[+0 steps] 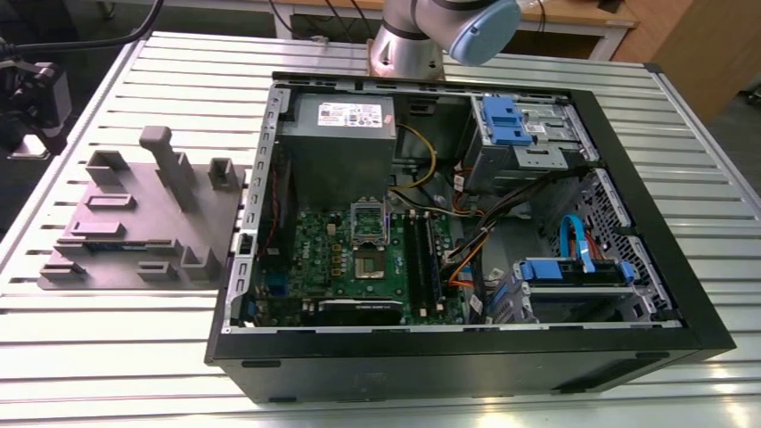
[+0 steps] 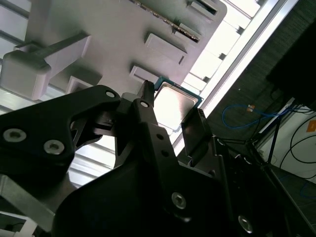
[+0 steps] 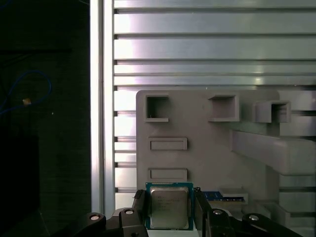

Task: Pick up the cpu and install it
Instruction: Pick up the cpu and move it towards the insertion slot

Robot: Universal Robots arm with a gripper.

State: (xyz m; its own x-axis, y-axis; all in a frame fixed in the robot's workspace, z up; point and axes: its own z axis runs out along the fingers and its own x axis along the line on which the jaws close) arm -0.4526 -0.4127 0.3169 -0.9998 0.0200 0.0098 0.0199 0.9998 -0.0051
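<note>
Black gripper [image 3: 170, 201] [image 2: 172, 104] is open about as wide as the cpu [image 3: 169, 210] [image 2: 174, 98], with one finger on each side of it. The fingers are closed on its edges, and they hold it. In the exterior view, the silver worktop [image 1: 119, 357] with long grooves carries everything but the gripper and the cpu. On it lies a big black computer case [image 1: 476, 366] with its side open. Inside the case sits a green motherboard [image 1: 345, 267], and the dark socket [image 1: 371, 227] is in the middle of it. A grey tray [image 1: 143, 223] [image 3: 197, 148] with blocks and slots lies on the worktop just beside the case, on the exterior view's left. The small shiny square cpu is held up in the gripper, above the worktop.
</note>
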